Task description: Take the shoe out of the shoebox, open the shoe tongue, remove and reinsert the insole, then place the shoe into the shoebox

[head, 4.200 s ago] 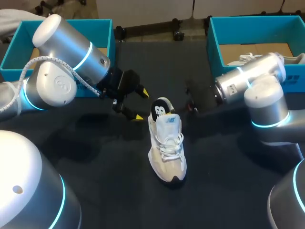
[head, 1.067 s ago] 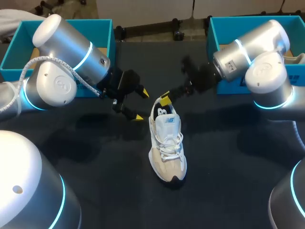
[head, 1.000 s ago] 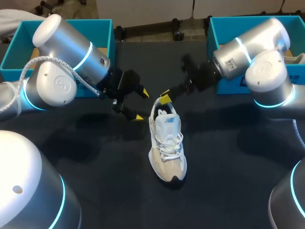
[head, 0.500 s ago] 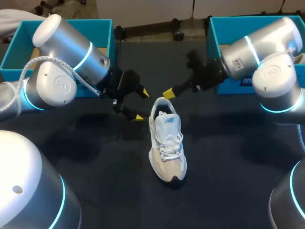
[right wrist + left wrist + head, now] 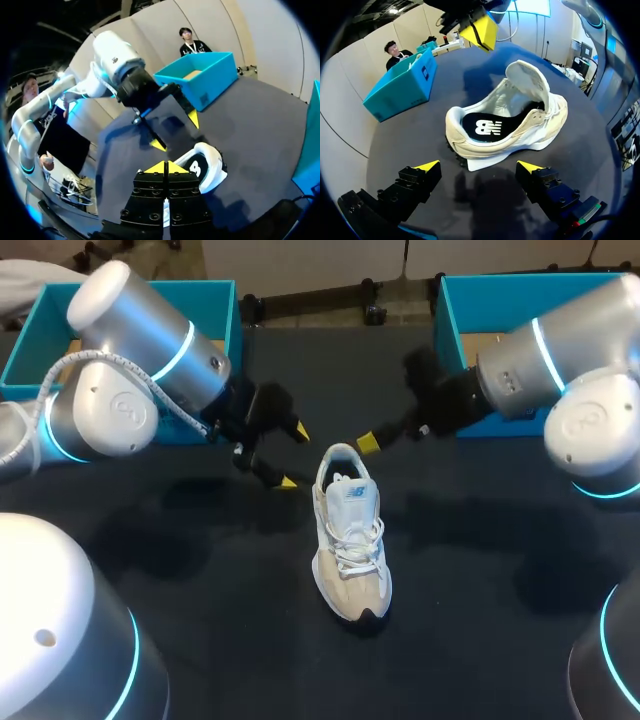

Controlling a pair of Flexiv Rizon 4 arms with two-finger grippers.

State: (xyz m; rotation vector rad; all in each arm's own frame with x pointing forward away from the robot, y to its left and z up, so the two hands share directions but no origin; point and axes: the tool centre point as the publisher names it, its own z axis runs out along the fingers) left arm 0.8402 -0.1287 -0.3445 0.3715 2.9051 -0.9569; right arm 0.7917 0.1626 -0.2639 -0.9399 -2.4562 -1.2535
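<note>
Two teal boxes stand along the table's (image 5: 200,590) far edge: the left shoebox (image 5: 215,300) at the far left corner and the right shoebox (image 5: 450,310) at the far right corner. Both stand well apart from the shoe (image 5: 350,535). Nothing lies on the dark surface between the shoe and either gripper.

The shoe stands upright on its sole in the middle of the table, toe toward the near edge and heel toward the far edge. Its tongue (image 5: 530,85) is lifted, and the black insole (image 5: 487,127) with a white mark lies inside.

Our left gripper (image 5: 292,456) hangs beside the heel on the left, spread wide and holding nothing. In its own wrist view the heel lies just ahead of the two yellow tips and neither one touches it. Our right gripper (image 5: 368,443) is pressed together with its tips meeting and nothing clamped between them. It hovers above the heel's right side and, as far as we can tell, clear of the shoe.

Our right arm (image 5: 560,370) covers most of the right shoebox's inside, and our left arm (image 5: 130,380) covers part of the left one, so we cannot make out their contents. From above, only one yellow tip of the right gripper shows.
</note>
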